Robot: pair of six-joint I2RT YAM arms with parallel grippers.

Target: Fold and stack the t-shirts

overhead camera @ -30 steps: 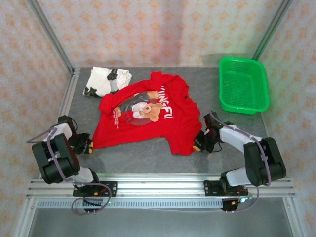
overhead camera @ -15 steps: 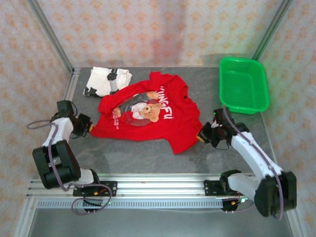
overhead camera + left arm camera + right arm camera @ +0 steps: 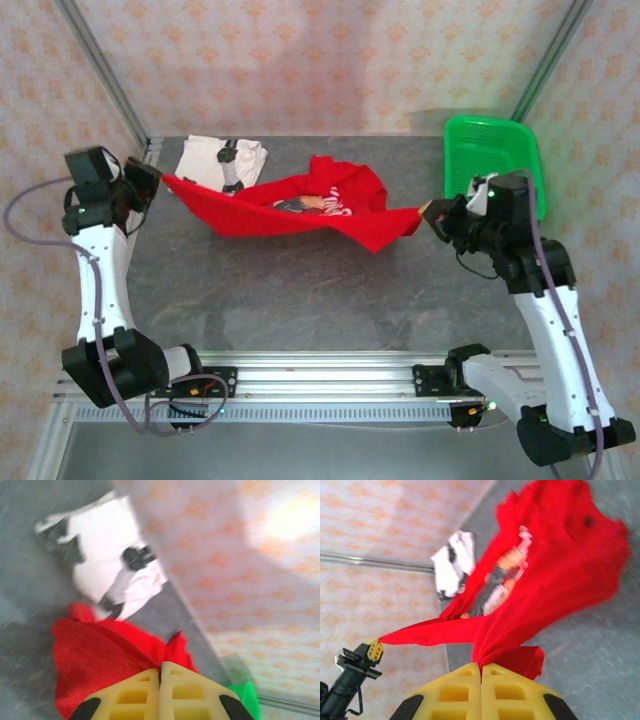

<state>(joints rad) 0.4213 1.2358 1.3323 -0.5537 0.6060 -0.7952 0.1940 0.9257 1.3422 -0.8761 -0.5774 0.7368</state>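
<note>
Grey bench [image 3: 300, 300]: red t-shirt [image 3: 300, 215], just lifted, hangs taut left of green basket [image 3: 490, 140]; left gripper [image 3: 155, 180] and right gripper [image 3: 428, 212] jaws clamped on its ends; fold likely next.

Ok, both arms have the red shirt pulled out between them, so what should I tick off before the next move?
1. Left gripper shut on a corner of the red t-shirt: ok.
2. Right gripper shut on the opposite end: ok.
3. Near edge taut between the two grips: ok.
4. Cloth spread flat, no bunching: not ok, the far side is rumpled.
5. White t-shirt free of the red one: cannot tell, they overlap in the top view.
6. Green basket apart from the stretched cloth: ok.
</note>
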